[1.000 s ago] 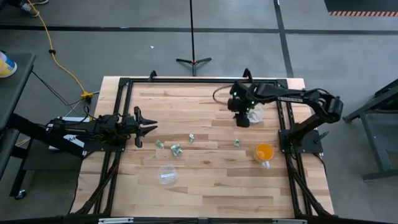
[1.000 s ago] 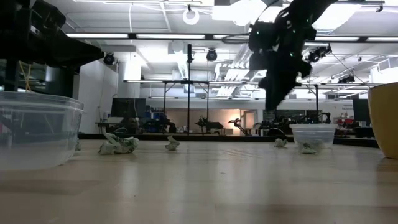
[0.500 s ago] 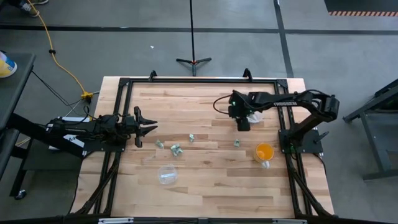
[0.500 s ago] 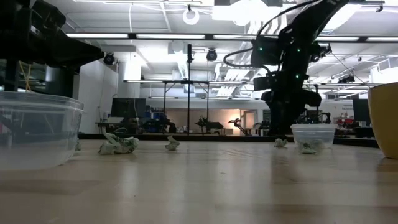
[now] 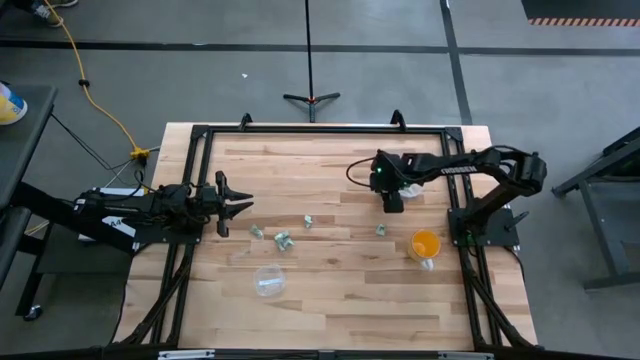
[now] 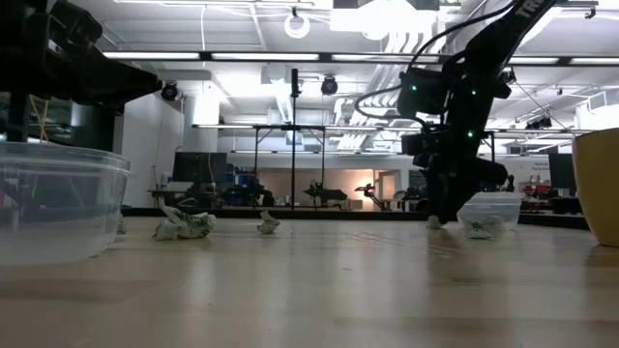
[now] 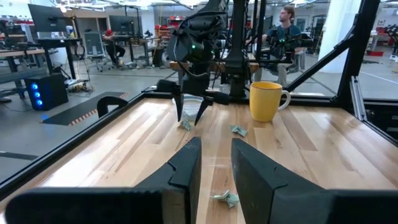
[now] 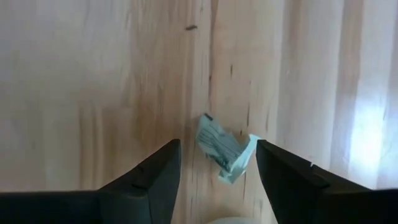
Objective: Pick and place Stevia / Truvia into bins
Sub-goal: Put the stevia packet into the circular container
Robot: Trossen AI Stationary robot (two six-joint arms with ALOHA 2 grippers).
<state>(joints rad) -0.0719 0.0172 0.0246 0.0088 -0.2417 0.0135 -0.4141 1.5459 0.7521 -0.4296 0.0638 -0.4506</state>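
My right gripper (image 8: pixel 217 144) is open and down at the table, one finger on each side of a crumpled green-and-white Stevia packet (image 8: pixel 225 151) that lies flat on the wood. In the low view the gripper (image 6: pixel 437 215) stands just beside a clear bin (image 6: pixel 488 207). In the high view the arm partly covers that bin (image 5: pixel 413 188). Several more packets (image 5: pixel 283 240) lie mid-table. A second clear bin (image 5: pixel 268 281) stands empty near the front. My left gripper (image 5: pixel 238 205) waits open at the left edge.
An orange cup (image 5: pixel 425 245) stands near the right rail, toward the near side of my right gripper. A loose packet (image 5: pixel 380 230) lies between them. A black frame (image 5: pixel 200 135) borders the table. People sit beyond the table (image 7: pixel 286 25).
My right gripper has come down from above the clear bin to the table surface, shifting slightly toward the near edge, and now straddles a packet. The packets and bins have stayed where they were.
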